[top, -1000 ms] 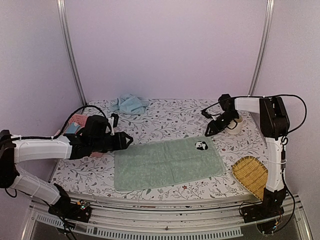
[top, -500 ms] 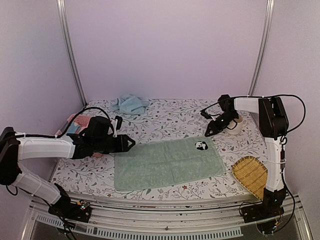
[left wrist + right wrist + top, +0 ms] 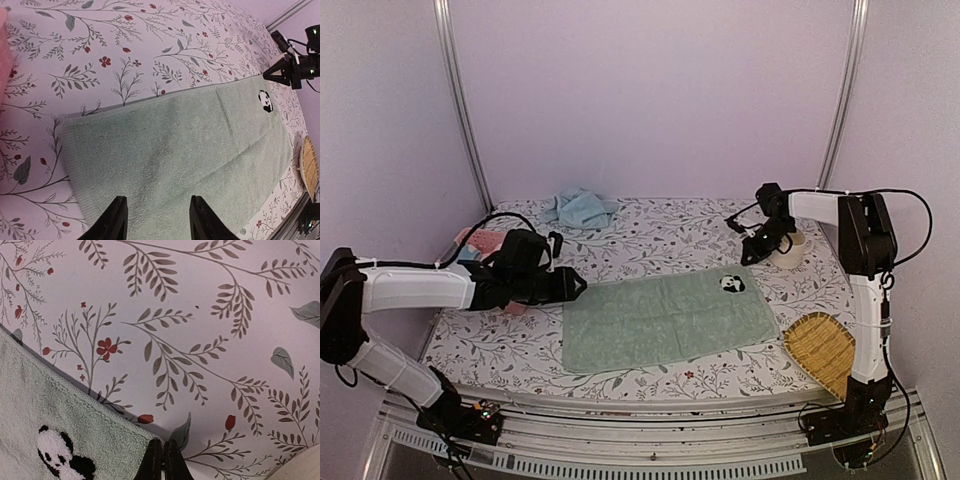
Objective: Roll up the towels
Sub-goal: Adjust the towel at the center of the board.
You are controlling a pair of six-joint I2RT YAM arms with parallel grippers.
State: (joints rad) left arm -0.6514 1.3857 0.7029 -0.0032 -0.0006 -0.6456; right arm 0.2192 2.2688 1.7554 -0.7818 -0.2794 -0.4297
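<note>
The pale sage green towel (image 3: 665,320) lies flat on the flowered table, with a panda patch (image 3: 732,284) near its far right corner. My right gripper (image 3: 750,258) is shut on that corner; in the right wrist view the closed fingertips (image 3: 162,450) pinch the green towel's edge (image 3: 50,405) beside the panda (image 3: 60,452). My left gripper (image 3: 575,283) is open and hovers just above the towel's left end (image 3: 165,145), with nothing between its fingers (image 3: 159,215). The light blue towel (image 3: 580,207) sits crumpled at the back of the table.
A pink lattice basket (image 3: 478,245) stands at the left edge behind my left arm. A cream mug (image 3: 788,248) sits just right of the right gripper. A woven bamboo tray (image 3: 820,350) lies at the front right.
The right gripper closed on the towel's far right corner and drew the towel a little to the right. The left gripper stayed open and moved slightly.
</note>
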